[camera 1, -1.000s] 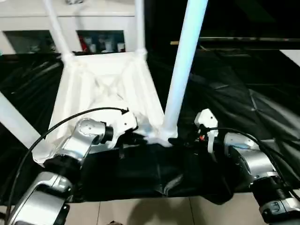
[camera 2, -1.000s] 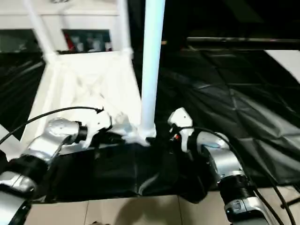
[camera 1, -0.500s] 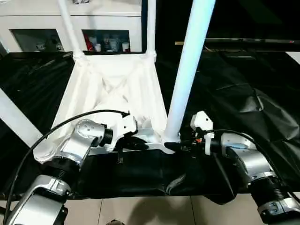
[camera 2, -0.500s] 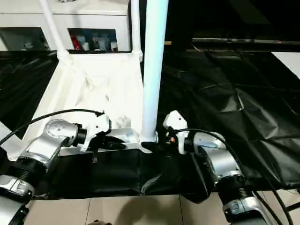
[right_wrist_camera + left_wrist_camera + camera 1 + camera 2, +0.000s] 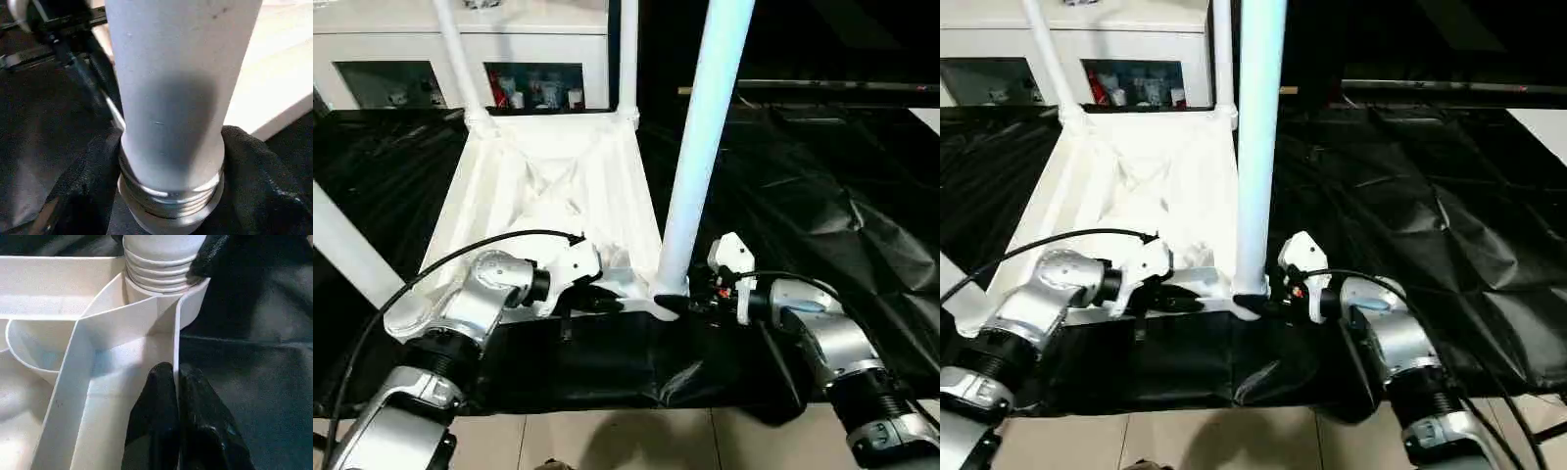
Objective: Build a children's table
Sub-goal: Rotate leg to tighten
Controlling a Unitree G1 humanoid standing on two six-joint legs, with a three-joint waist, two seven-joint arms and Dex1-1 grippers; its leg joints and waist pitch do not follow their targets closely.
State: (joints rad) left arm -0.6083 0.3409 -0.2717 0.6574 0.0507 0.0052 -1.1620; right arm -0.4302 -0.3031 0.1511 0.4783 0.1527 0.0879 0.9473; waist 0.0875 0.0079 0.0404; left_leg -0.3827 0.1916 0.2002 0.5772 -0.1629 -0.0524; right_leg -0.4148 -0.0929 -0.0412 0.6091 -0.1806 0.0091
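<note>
Tabletop [image 5: 558,186] lying underside-up on black-draped bench [image 5: 822,196], left tool [image 5: 176,382] pinching its edge wall, right tool [image 5: 171,161] clasping near-right leg [image 5: 700,157] at its thread.

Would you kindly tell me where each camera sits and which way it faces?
Left and right eye views: on the head, facing forward and down at the upturned white plastic tabletop; silver forearms show.
Left wrist view: along the left gripper, pinching the tabletop's rim.
Right wrist view: along the right gripper, clasping the near white tube leg.
Shared: both wrist views show that leg's threaded end.
</note>
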